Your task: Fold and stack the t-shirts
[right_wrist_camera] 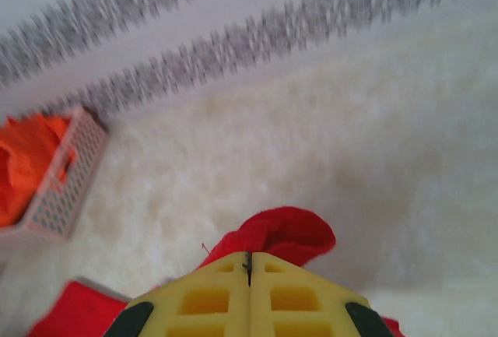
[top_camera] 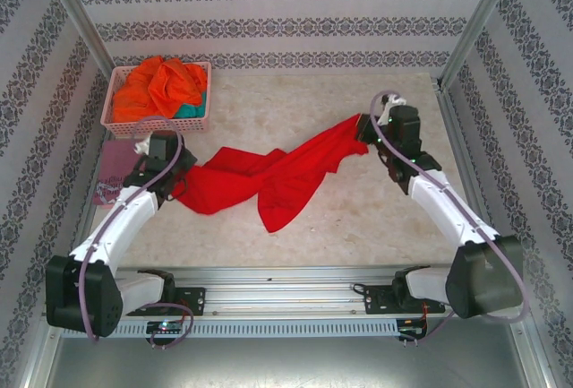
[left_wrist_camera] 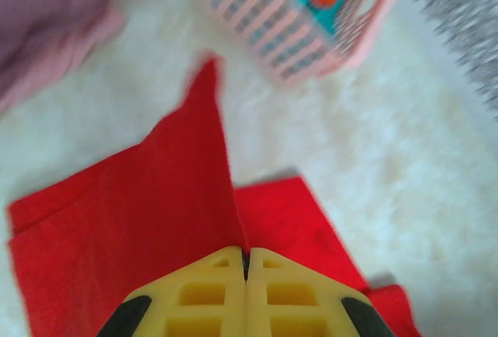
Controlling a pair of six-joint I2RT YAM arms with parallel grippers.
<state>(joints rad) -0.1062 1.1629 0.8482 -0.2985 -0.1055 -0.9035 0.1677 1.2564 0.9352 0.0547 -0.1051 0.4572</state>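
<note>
Where the red shirt (top_camera: 269,177) lies stretched across the middle of the worktop (top_camera: 358,218), each end of it is pinched by an arm. The left pincer (top_camera: 182,184) is closed tight on the shirt's left edge; in the left wrist view its yellow fingers (left_wrist_camera: 218,290) meet with a ridge of red cloth (left_wrist_camera: 156,228) running up between them. The right pincer (top_camera: 365,128) is likewise clamped on the far right end, and its wrist view shows a bunched red fold (right_wrist_camera: 280,232) at the fingertips (right_wrist_camera: 210,298). Between the two grips the cloth sags in loose folds on the worktop. A pink basket (top_camera: 112,124) in the far left corner holds an orange shirt (top_camera: 161,83) and a teal shirt (top_camera: 192,110). A maroon shirt (top_camera: 115,166) lies just in front of the basket, beside the left arm.
</note>
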